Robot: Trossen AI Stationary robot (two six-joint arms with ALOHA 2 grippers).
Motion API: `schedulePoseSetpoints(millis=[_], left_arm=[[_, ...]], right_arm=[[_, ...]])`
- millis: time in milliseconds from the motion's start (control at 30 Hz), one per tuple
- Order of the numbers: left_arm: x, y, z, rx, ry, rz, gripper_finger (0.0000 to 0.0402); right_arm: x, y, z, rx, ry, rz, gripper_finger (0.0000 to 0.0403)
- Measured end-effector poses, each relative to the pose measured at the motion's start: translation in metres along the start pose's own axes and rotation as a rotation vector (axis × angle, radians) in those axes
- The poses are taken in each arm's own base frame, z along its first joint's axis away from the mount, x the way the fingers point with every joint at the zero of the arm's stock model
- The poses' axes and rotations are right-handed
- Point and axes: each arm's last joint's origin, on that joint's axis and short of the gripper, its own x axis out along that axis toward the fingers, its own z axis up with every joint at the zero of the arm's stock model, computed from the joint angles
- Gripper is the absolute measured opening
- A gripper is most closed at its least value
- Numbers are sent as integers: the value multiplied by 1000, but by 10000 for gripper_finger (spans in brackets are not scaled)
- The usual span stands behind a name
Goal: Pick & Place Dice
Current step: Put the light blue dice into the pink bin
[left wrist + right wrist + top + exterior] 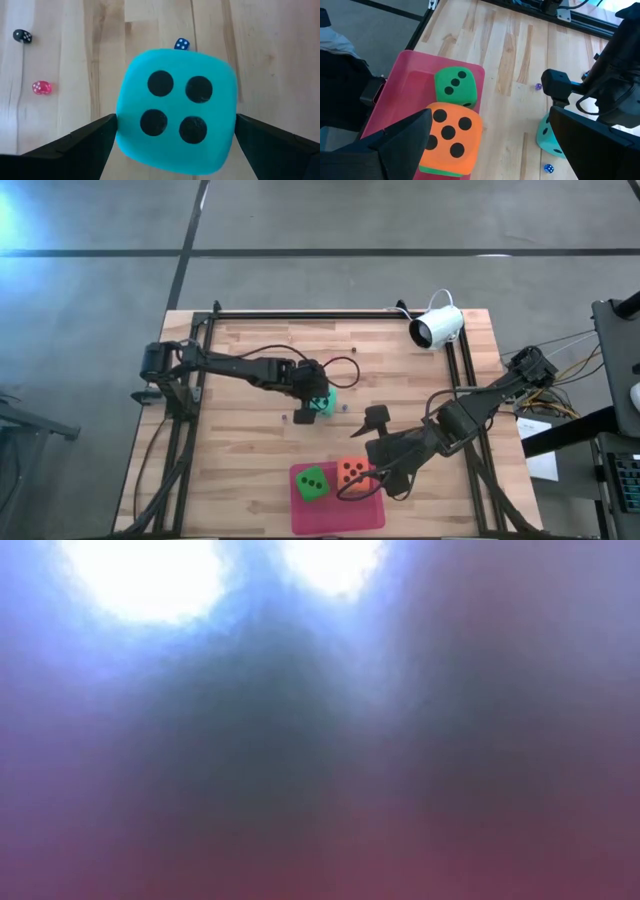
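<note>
Teal die (176, 109) sat right between the left hand's (318, 404) wide-open fingers mid-surface. Right hand (372, 476), also spread wide, hung over the orange die (451, 136) beside a green die (312, 483) on the pink mat (400, 85).

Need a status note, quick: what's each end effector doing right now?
Left end effector: open, straddling the teal die.
Right end effector: open, above the orange die, not clamped.

Lab: framed wooden table (250, 390), camera (437, 327)

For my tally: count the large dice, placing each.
3: teal die inside the open left claw; green die and orange die on the pink mat. Another may hide under the orange.
</note>
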Motion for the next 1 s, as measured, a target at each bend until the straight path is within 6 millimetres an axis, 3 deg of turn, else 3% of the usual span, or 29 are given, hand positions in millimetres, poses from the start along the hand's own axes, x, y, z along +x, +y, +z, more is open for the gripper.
schedulePoseSetpoints(millis=[467, 1000], left_arm=[[3, -2, -3, -55, -19, -31, 399], [1, -8, 1, -3, -38, -58, 399]], right_arm=[[0, 0, 0, 0, 0, 0, 400], [0, 0, 0, 0, 0, 0, 400]])
